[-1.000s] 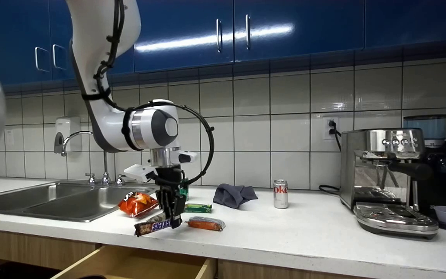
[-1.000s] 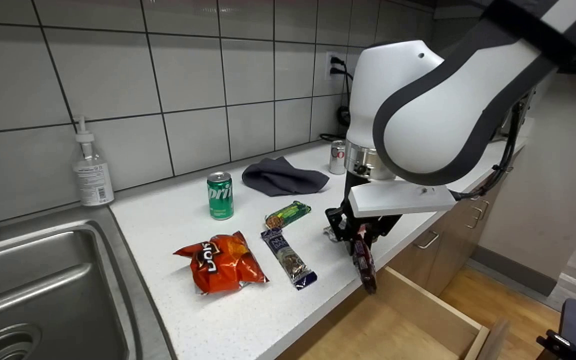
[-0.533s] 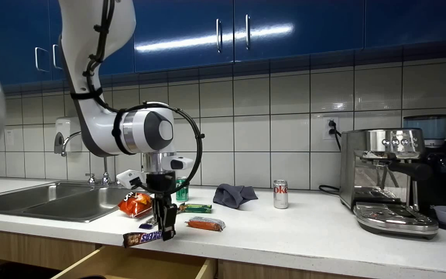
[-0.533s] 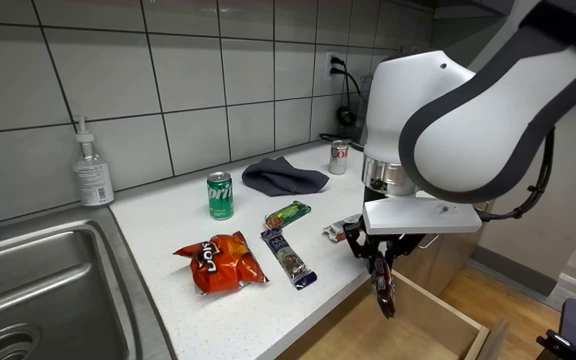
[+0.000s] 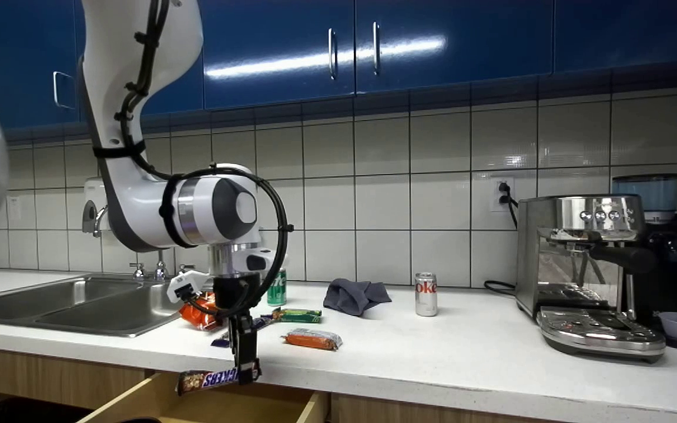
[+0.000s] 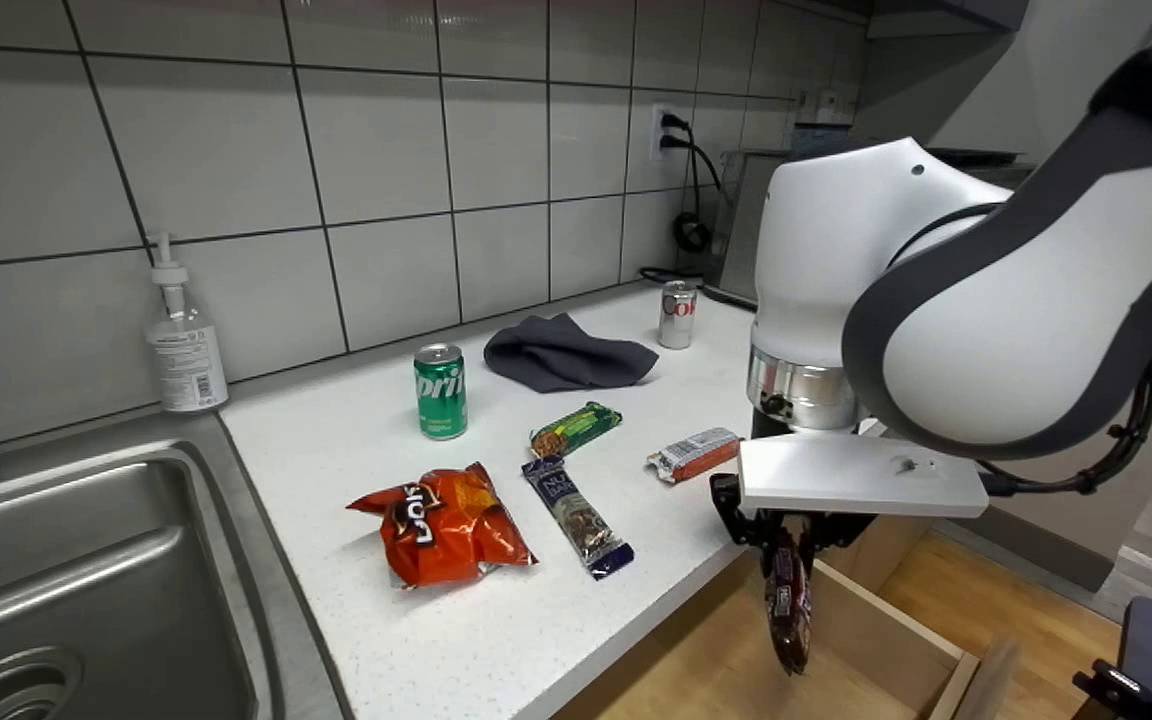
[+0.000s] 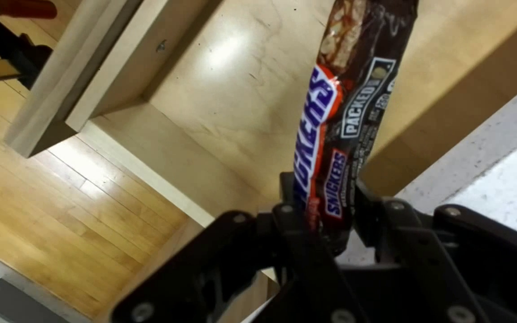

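My black gripper (image 5: 245, 370) is shut on a brown Snickers bar (image 5: 206, 380), gripping it near one end. The bar also shows in an exterior view (image 6: 789, 612), hanging tilted down from the gripper (image 6: 786, 550). In the wrist view the Snickers bar (image 7: 357, 103) stands between the fingers (image 7: 323, 193), its far end pointing away from them. The gripper is past the counter's front edge, above an open wooden drawer (image 6: 896, 625). In the wrist view the drawer's pale bottom (image 7: 240, 72) lies behind the bar; its visible part holds nothing.
On the white counter (image 5: 432, 364) lie a red chip bag (image 6: 451, 530), a nut bar (image 6: 581, 515), a green bar (image 6: 576, 430), an orange-and-silver bar (image 6: 696, 455) and a dark cloth (image 6: 566, 355). A Sprite can (image 6: 441, 392), Coke can (image 5: 426, 294), sink (image 5: 97, 305) and espresso machine (image 5: 585, 270) stand around.
The gripper has moved with the Snickers bar off the counter's front edge and down, over the open drawer. The orange-and-silver bar is now uncovered in an exterior view.
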Controlling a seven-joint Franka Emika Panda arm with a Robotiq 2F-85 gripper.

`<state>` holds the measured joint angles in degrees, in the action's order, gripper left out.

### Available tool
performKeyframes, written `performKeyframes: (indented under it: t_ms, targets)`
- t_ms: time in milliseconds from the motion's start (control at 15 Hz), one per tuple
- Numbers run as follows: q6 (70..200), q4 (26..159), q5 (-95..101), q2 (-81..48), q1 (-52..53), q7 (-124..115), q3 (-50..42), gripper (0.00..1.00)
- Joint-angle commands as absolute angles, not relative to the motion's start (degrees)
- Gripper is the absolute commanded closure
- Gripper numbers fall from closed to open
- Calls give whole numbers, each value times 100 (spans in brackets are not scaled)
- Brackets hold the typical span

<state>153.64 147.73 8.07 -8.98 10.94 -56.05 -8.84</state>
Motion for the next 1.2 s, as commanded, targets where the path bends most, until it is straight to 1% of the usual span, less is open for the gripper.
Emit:
performKeyframes:
  t_ms: [0, 400, 467, 533, 600, 667, 733, 800, 933, 1133]
  targets:
    - [15558, 14959, 1106, -870, 982, -6230, -820, 92]
    - [15588, 14979, 1117, -1071, 1007, -6571, -809, 92]
    - [15553, 14971, 1109, -1077, 1018, -6574, -811, 44]
    - [15546, 14982, 1118, -1043, 1028, -6578, -814, 42]
    - [15545, 14993, 1098, -1005, 1023, -6551, -806, 36]
    - [15552, 15007, 1104, -942, 1026, -6547, -805, 27]
    - [15568, 15022, 1128, -878, 1032, -6550, -810, 21]
    - [15579, 15030, 1108, -813, 1023, -6521, -797, 12]
    - [15629, 15056, 1135, -642, 1016, -6505, -778, 0]
    - [15631, 15056, 1055, -430, 946, -6396, -670, 0]
